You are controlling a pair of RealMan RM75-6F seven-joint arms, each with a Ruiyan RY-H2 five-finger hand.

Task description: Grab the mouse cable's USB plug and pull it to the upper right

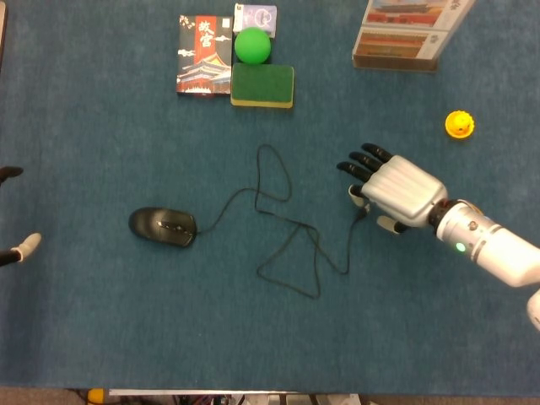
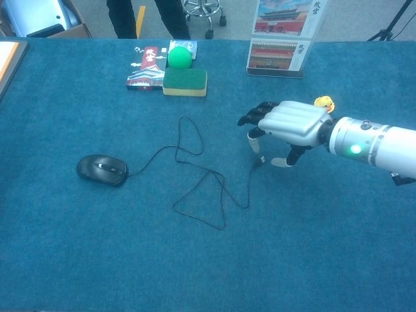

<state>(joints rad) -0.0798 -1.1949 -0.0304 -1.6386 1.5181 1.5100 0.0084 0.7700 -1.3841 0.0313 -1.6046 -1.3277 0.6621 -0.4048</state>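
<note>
A black mouse (image 1: 162, 226) (image 2: 102, 169) lies at the left of the blue mat. Its thin black cable (image 1: 287, 224) (image 2: 214, 179) runs right in loose loops. The cable ends in a small USB plug (image 1: 360, 213) (image 2: 259, 161), which lies on the mat. My right hand (image 1: 395, 191) (image 2: 289, 123) hovers palm down right over the plug, with its fingers spread and a fingertip (image 2: 252, 136) just above the plug. It holds nothing. Of my left hand (image 1: 12, 211) only two fingertips show at the left edge, well apart.
At the back stand a patterned black box (image 1: 204, 55), a green ball (image 1: 251, 45) and a green sponge (image 1: 262, 85). A small yellow toy (image 1: 459, 124) sits at the right behind my hand. A printed display box (image 1: 405, 34) stands at the back right.
</note>
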